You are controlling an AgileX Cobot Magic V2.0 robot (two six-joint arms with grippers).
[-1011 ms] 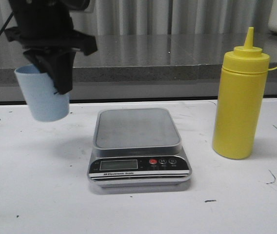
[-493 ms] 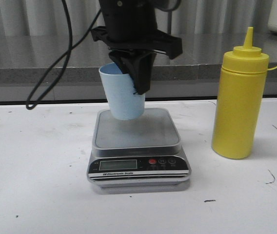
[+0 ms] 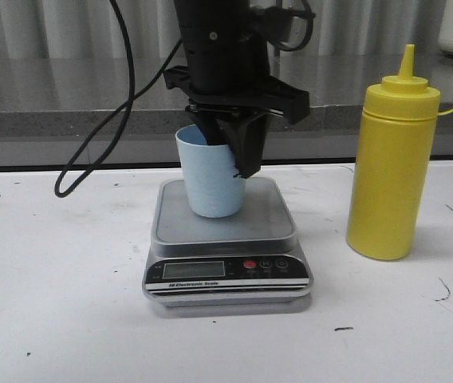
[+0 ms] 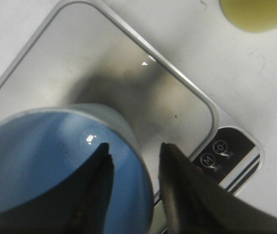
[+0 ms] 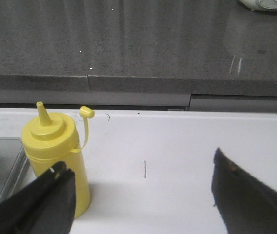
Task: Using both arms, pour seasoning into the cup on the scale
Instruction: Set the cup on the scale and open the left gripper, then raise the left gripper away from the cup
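The pale blue cup (image 3: 210, 177) stands upright on the platform of the silver scale (image 3: 225, 239). My left gripper (image 3: 230, 152) comes down over the cup's rim, one finger inside and one outside. In the left wrist view the fingers (image 4: 177, 185) stand apart astride the cup wall (image 4: 133, 146), with a gap beside the outer finger, so my left gripper (image 4: 133, 151) is open. The yellow seasoning bottle (image 3: 392, 159) stands upright to the right of the scale. My right gripper (image 5: 141, 195) is wide open and empty, with the bottle (image 5: 55, 161) just beyond one finger.
A dark stone ledge (image 3: 370, 88) runs along the back of the white table (image 3: 59, 303). The left arm's black cable (image 3: 91, 152) hangs in a loop left of the scale. The bottle's loose cap (image 5: 86, 112) dangles on its strap.
My left gripper carried the cup from the left to over the scale, then lowered it onto the platform and set it upright. The bottle has not moved.
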